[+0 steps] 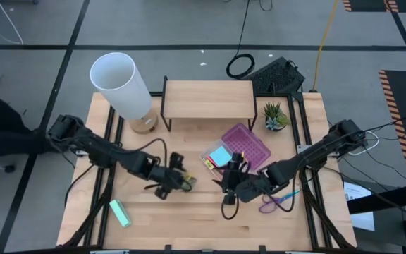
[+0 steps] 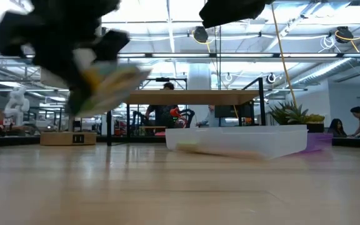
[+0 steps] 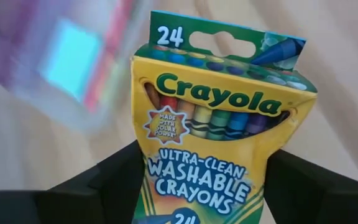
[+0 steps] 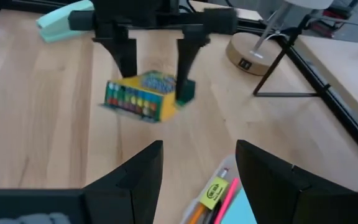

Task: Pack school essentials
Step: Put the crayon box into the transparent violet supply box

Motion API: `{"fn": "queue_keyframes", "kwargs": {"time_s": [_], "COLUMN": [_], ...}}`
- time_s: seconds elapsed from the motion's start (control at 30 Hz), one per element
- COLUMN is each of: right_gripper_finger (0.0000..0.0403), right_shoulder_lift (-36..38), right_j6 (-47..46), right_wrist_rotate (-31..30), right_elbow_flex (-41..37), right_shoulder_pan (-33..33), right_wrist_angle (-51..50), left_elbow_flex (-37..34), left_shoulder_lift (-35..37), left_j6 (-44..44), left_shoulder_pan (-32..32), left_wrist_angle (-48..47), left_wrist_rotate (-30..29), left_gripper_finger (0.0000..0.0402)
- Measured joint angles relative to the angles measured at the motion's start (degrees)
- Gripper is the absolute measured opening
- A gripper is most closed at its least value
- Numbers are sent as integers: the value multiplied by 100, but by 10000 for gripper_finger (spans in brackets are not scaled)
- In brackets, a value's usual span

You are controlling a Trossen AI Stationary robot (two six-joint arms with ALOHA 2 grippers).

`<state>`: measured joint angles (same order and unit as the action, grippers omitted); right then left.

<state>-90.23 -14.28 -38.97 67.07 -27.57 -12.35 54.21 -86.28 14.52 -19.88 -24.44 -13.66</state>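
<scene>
Bare table (image 1: 189, 212) lies open between the left gripper (image 1: 177, 180) and the clear tray (image 1: 220, 156), with the right gripper (image 1: 235, 169) crowding the tray's edge.

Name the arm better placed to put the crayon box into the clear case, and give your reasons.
Left. The left gripper is shut on the crayon box, lifted off the table beside the clear case. The right gripper hangs open and empty over the case's near edge.

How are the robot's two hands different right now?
The left hand is shut on the crayon box, while the right hand is open and holds nothing. The left hand carries its box above the bare wood, while the right hand sits beside the clear tray. Both are dark, with two fingers.
</scene>
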Motion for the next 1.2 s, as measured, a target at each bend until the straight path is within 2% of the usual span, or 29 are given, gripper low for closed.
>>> {"fn": "queue_keyframes", "kwargs": {"time_s": [0.17,0.33,0.43,0.53,0.77,0.83,1.0,1.2], "right_gripper_finger": [194,194,194,194,194,194,194,194], "right_shoulder_lift": [69,135,300,549,1039,1105,1121,1116], "right_j6": [41,43,34,-99,-674,-832,-1152,-1398], "right_wrist_rotate": [-43,-965,-1400,-1640,-1641,-1615,-1352,-1383], "right_elbow_flex": [0,0,0,4,2,0,-2,-2], "right_shoulder_pan": [0,20,19,-88,-465,-602,-889,-1054], "right_wrist_angle": [-25,-14,-53,-198,-884,-1138,-1318,-1427], "left_elbow_flex": [1,151,623,1259,2802,3088,3321,3321], "left_shoulder_lift": [-147,-715,-1272,-1816,-2762,-2983,-3378,-3386], "left_j6": [872,1762,2121,2387,2862,2889,2938,2840], "left_shoulder_pan": [493,881,1026,1157,1238,1235,1295,1349], "left_wrist_angle": [1206,2191,2455,2351,1229,1229,1121,1128], "left_wrist_rotate": [222,789,825,825,932,960,935,716], "left_gripper_finger": [267,270,270,270,271,271,271,272]}}
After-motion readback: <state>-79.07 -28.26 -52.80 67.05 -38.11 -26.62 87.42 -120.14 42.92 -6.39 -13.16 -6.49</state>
